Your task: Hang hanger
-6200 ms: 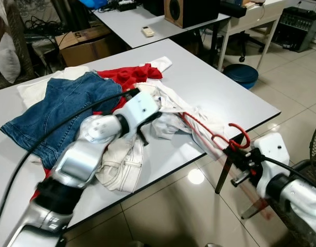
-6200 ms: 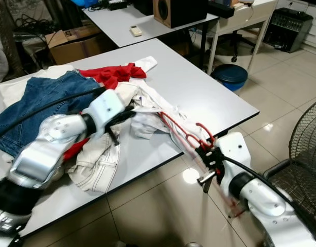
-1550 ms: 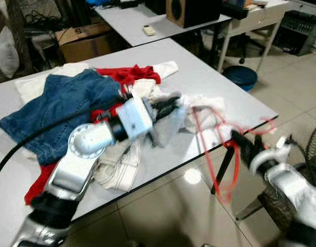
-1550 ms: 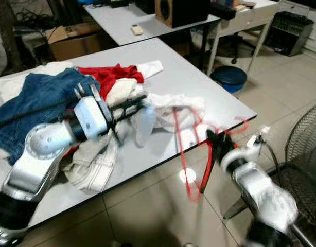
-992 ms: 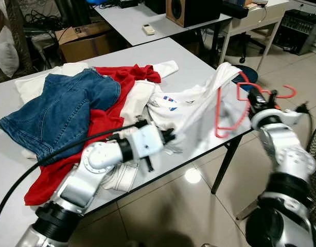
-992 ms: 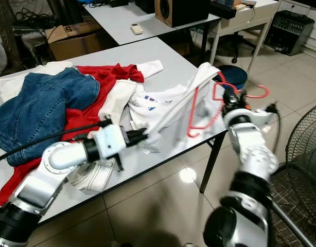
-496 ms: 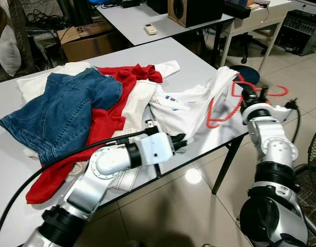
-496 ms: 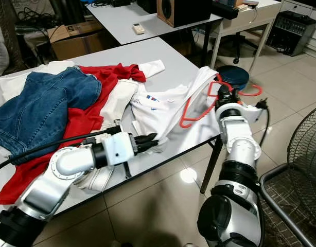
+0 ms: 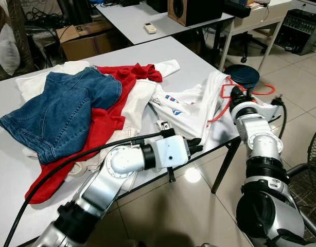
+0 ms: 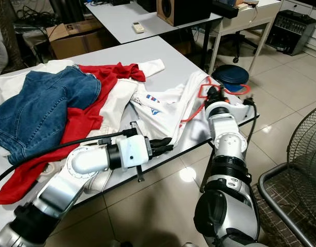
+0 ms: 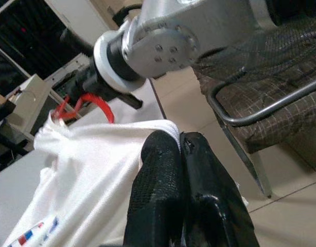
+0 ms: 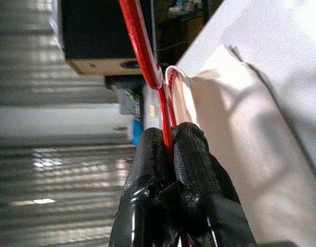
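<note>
Left eye view, right centre: right gripper (image 9: 234, 98) fingers clamp the red hanger (image 9: 225, 100) inside the white shirt (image 9: 194, 105), left gripper (image 9: 195, 147) pinches its hem; lift slowly, keeping the cloth taut.

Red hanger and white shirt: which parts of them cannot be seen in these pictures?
- Red hanger: its lower part is hidden under the white shirt, head views.
- Shirt hem: covered by the left tool, left wrist view.
- Hanger wire: covered where the right tool pinches it, right wrist view.
</note>
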Controlling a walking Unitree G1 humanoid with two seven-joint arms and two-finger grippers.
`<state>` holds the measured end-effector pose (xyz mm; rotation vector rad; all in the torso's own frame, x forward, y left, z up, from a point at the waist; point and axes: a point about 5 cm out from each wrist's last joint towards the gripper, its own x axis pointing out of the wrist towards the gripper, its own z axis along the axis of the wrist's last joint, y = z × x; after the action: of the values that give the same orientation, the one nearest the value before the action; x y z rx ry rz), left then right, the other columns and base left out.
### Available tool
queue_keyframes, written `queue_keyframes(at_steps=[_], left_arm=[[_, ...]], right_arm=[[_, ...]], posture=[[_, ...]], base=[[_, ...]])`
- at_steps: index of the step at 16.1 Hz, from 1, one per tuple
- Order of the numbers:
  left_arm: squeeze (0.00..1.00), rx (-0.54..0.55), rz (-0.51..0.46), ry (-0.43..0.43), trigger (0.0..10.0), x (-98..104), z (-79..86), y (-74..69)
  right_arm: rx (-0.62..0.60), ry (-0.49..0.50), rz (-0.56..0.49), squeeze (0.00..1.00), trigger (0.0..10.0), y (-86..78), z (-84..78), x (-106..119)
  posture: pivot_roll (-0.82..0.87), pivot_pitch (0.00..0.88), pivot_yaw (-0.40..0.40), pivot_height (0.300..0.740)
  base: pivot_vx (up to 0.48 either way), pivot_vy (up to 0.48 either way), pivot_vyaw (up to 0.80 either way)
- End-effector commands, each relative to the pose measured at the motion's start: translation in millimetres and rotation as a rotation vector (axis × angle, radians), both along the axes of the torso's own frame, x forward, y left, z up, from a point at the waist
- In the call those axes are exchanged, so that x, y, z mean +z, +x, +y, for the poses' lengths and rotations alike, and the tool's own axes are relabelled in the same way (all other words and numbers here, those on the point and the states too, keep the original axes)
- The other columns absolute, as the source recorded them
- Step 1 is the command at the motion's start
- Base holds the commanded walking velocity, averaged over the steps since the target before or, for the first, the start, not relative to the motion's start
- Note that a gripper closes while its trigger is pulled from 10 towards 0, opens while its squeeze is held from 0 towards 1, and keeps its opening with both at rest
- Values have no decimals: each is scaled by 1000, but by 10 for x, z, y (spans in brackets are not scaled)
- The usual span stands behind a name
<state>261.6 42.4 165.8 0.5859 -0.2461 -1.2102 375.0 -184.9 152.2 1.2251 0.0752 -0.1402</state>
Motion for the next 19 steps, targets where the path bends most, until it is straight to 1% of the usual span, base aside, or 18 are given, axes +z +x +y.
queue_keyframes(at_steps=[1,2,3,5,7,8,9,10,11,12,13,14,15,16,17,19], left_arm=[[0,-35,-19,-9,0,74,-51,-3],[0,-39,-16,-6,0,82,-59,6],[0,-36,-15,-3,0,84,-62,16],[0,30,6,-11,0,113,-42,118],[0,51,23,10,0,87,-26,150],[0,89,65,4,0,49,-20,190],[0,119,90,-8,627,33,-37,230],[0,123,91,-10,627,32,-45,240],[0,134,151,-51,3137,55,-96,282],[0,122,186,-57,3725,59,-133,293],[0,123,194,-61,9216,58,-161,308],[0,152,192,-57,10000,42,-186,353],[0,190,197,-34,10000,5,-184,410],[106,225,232,-44,10000,-3,-157,475],[1000,246,289,-76,10000,15,-130,518],[1000,276,308,-49,10000,20,-37,579]], right_arm=[[33,-53,22,0,10000,20,82,9],[44,-79,37,0,10000,15,106,-15],[49,-85,41,0,10000,8,112,-24],[93,-177,66,0,10000,-40,139,-68],[99,-172,60,0,10000,-58,145,-61],[129,-168,42,0,10000,-101,175,-22],[191,-211,22,0,10000,-152,241,19],[213,-231,16,0,10000,-167,267,29],[314,-332,-7,0,10000,-256,369,57],[358,-366,-17,0,10000,-309,416,61],[374,-373,-21,0,10000,-334,437,60],[375,-367,-16,0,10000,-363,443,54],[362,-353,-5,0,10000,-389,427,42],[346,-352,7,0,10000,-422,385,30],[330,-347,13,0,10000,-446,342,29],[301,-343,18,0,10000,-476,251,34]], posture=[[-67,44,55,740],[-67,43,56,740],[-66,43,57,740],[-69,41,61,740],[-67,37,64,740],[-69,36,66,740],[-77,27,73,740],[-77,27,73,740],[-85,18,81,740],[-89,12,89,740],[-95,6,97,740],[-101,0,108,740],[-107,0,115,740],[-111,0,123,740],[-111,0,128,740],[-113,0,136,740]], base=[[0,0,0],[0,0,0],[0,0,0],[0,0,0],[0,0,0],[0,0,0],[0,0,0],[0,0,0],[0,0,0],[0,0,0],[0,0,0],[0,0,0],[0,0,0],[0,0,0],[0,0,0],[0,0,0]])
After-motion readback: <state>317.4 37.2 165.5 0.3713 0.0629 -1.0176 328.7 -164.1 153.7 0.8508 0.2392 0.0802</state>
